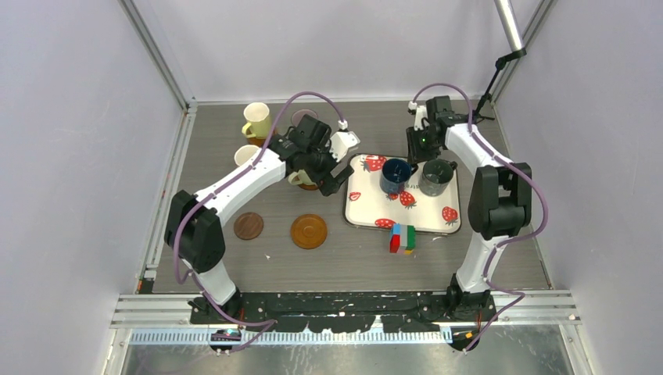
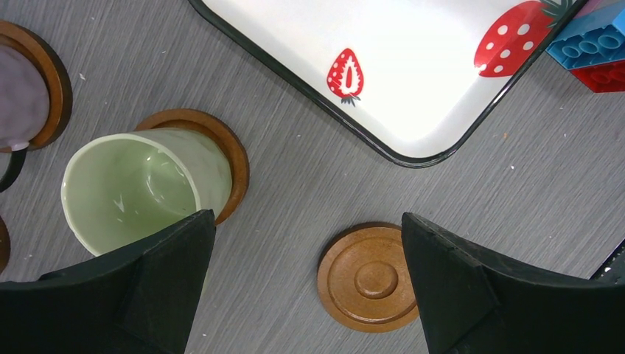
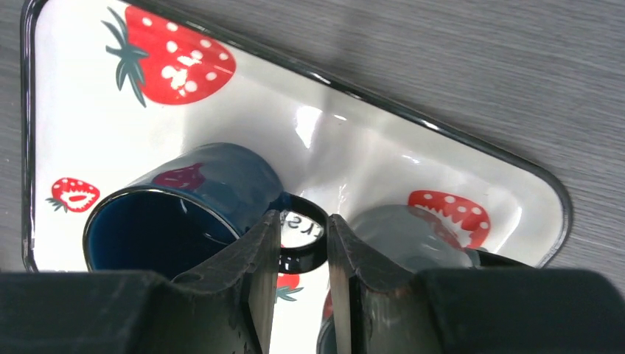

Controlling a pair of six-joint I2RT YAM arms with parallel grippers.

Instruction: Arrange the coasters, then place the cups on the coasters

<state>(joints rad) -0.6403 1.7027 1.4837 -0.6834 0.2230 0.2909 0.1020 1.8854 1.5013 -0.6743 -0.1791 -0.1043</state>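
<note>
Two cups stand on the tray (image 3: 74, 110): the dark blue cup (image 3: 199, 192) near its middle, the grey cup (image 3: 413, 236) just beside it, toward the right edge. The right gripper (image 3: 302, 227) pinches the dark blue cup by its handle, one finger on each side. Lift straight up so the grey cup is not knocked, keep level, then cross the tray's left edge to the bare coaster (image 1: 309, 231) near the table's front edge. The left gripper (image 2: 306, 215), fingers spread wide, hangs beside the light green cup (image 2: 133, 188).
</note>
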